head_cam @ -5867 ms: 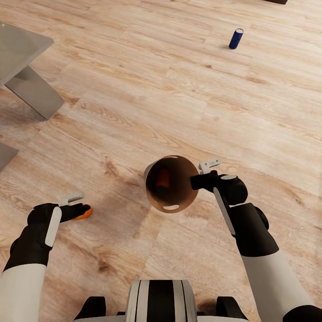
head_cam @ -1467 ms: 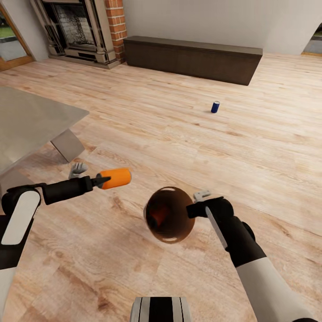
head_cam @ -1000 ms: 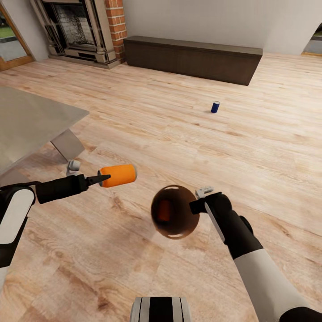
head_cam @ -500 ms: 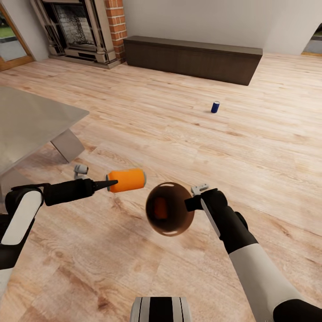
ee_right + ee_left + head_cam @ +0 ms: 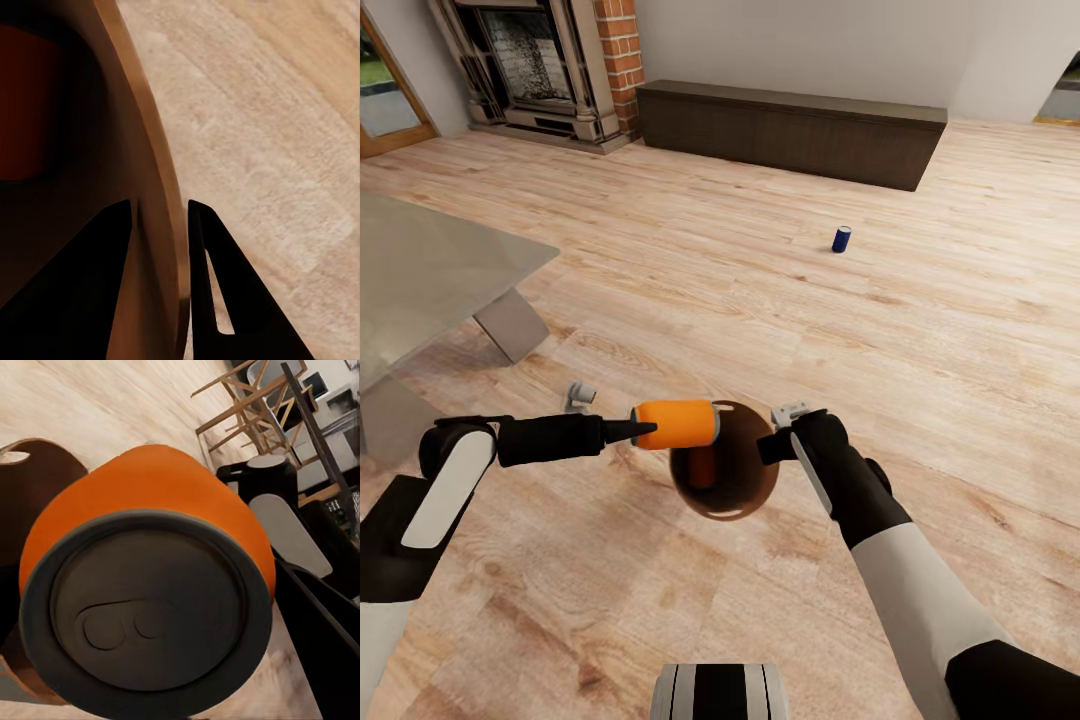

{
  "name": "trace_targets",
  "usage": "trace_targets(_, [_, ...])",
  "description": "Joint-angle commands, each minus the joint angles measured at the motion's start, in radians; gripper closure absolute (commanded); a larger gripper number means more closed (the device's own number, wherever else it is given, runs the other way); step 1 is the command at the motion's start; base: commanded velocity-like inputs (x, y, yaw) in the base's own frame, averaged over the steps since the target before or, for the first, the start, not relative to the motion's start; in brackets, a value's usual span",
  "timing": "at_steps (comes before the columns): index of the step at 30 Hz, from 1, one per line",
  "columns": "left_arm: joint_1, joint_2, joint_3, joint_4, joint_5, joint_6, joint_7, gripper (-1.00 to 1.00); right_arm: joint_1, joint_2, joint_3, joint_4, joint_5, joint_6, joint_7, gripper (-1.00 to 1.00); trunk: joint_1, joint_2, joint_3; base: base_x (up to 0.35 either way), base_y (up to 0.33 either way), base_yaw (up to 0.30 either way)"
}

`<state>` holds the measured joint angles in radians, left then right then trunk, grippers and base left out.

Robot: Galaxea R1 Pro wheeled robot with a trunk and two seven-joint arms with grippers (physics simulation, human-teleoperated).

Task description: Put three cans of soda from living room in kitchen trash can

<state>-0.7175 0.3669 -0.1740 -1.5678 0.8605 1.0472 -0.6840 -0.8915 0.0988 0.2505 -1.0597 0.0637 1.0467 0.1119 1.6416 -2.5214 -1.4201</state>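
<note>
My left gripper (image 5: 650, 430) is shut on an orange can of soda (image 5: 676, 424), held on its side over the left rim of the tash can (image 5: 735, 490). Up close, the same can (image 5: 146, 585) shows its grey top. My right gripper (image 5: 772, 442) is shut on the bin's right rim (image 5: 161, 217) and holds it off the floor, tilted toward me. Inside the coppery bin lies another orange can (image 5: 703, 467). The dark blue can (image 5: 841, 239) stands on the floor far ahead to the right.
A stone coffee table (image 5: 420, 280) stands at the left. A long dark low cabinet (image 5: 790, 130) and a brick fireplace (image 5: 540, 65) line the far wall. Wooden floor (image 5: 920, 330) lies open between me and the blue can.
My left arm has carried the orange can rightward until it overlaps the bin's rim. My right arm has brought the bin a little left and up. Earlier, that can was taken up from the floor.
</note>
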Motion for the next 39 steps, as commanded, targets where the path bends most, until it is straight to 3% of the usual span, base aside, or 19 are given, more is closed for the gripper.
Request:
trace_targets(1, [0.000, -0.005, -0.004, 0.000, -0.002, 0.000, 0.001, 1.00, -0.002, 0.001, 0.000, 0.002, -0.017, 0.000, 0.000, 1.00, 0.000, 0.000, 0.000, 0.000, 0.000, 0.000])
trace_targets(7, [-0.004, -0.027, -0.043, 0.007, -0.008, 0.000, 0.057, 1.00, -0.010, 0.003, 0.001, 0.020, -0.015, 0.000, 0.000, 1.00, 0.000, 0.000, 0.000, 0.000, 0.000, 0.000])
trace_targets(12, [-0.016, -0.061, -0.111, 0.023, -0.009, 0.000, 0.161, 1.00, -0.027, 0.001, 0.001, 0.024, -0.015, 0.000, 0.000, 1.00, 0.000, 0.000, 0.000, 0.000, 0.000, 0.000])
trace_targets(18, [-0.018, -0.064, -0.118, 0.057, -0.014, 0.000, 0.180, 1.00, -0.034, -0.001, -0.002, 0.023, -0.015, 0.000, 0.000, 1.00, 0.000, 0.000, 0.000, 0.000, 0.000, 0.000])
trace_targets(25, [-0.020, -0.066, -0.123, 0.067, -0.067, 0.000, 0.197, 1.00, -0.040, -0.003, -0.002, 0.023, -0.015, 0.000, 0.000, 1.00, 0.000, 0.000, 0.000, 0.000, 0.000, 0.000])
trace_targets(32, [-0.020, -0.066, -0.124, 0.069, -0.075, 0.000, 0.198, 1.00, -0.048, -0.008, -0.003, 0.023, -0.015, 0.000, 0.006, 1.00, 0.000, 0.000, 0.000, 0.000, 0.000, 0.000])
trace_targets(39, [-0.020, -0.067, -0.125, 0.071, -0.077, 0.000, 0.201, 1.00, -0.053, -0.001, -0.002, 0.021, -0.016, 0.000, 0.053, 1.00, 0.000, 0.000, 0.000, 0.000, 0.000, 0.000])
